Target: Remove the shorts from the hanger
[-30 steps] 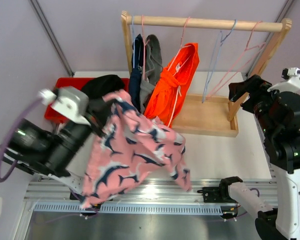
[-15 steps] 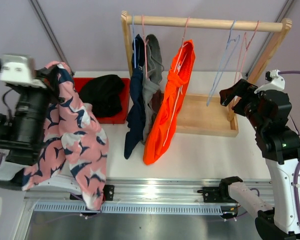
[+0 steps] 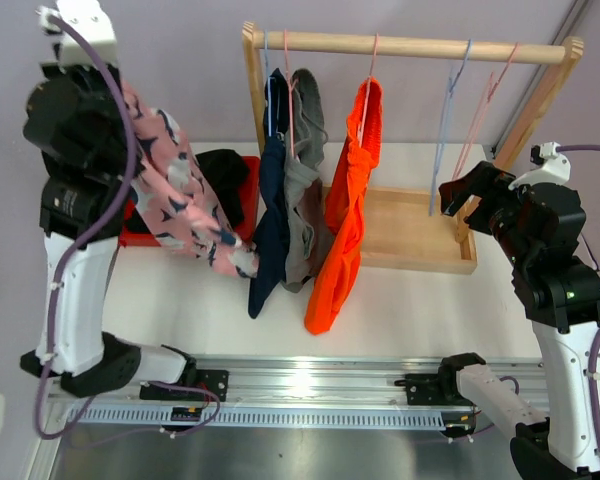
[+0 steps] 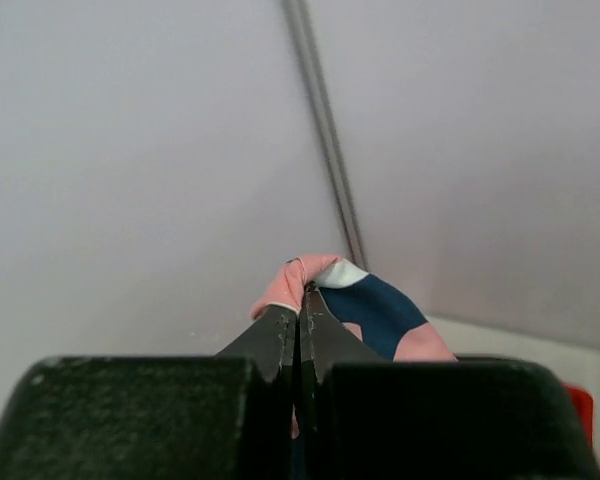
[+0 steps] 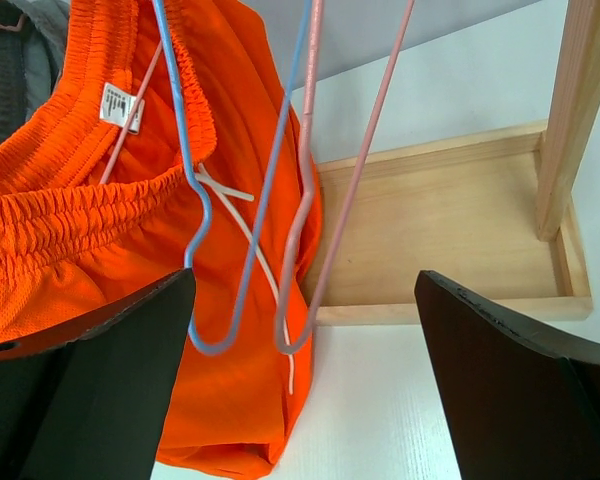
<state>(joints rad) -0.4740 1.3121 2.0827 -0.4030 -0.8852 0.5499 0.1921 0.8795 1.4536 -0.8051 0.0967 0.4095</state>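
Note:
My left gripper (image 3: 118, 98) is raised high at the far left and shut on the pink shorts with navy pattern (image 3: 180, 195); the pinched edge shows in the left wrist view (image 4: 325, 275). They hang down over the red bin (image 3: 140, 236), where the black shorts (image 3: 218, 172) lie. Navy shorts (image 3: 272, 230), grey shorts (image 3: 302, 200) and orange shorts (image 3: 345, 230) hang on hangers from the rack rail (image 3: 420, 45). My right gripper (image 3: 462, 192) is open and empty to the right of the orange shorts (image 5: 110, 250).
An empty blue hanger (image 3: 445, 130) and an empty pink hanger (image 3: 480, 115) hang on the rail, close in front of my right gripper (image 5: 305, 285). The rack's wooden base tray (image 3: 410, 235) and right post (image 5: 570, 110) stand at the back right.
My left arm swung up and back to the left, carrying the pink shorts from the front edge to over the red bin. The hanging shorts swayed and settled. The right arm barely moved.

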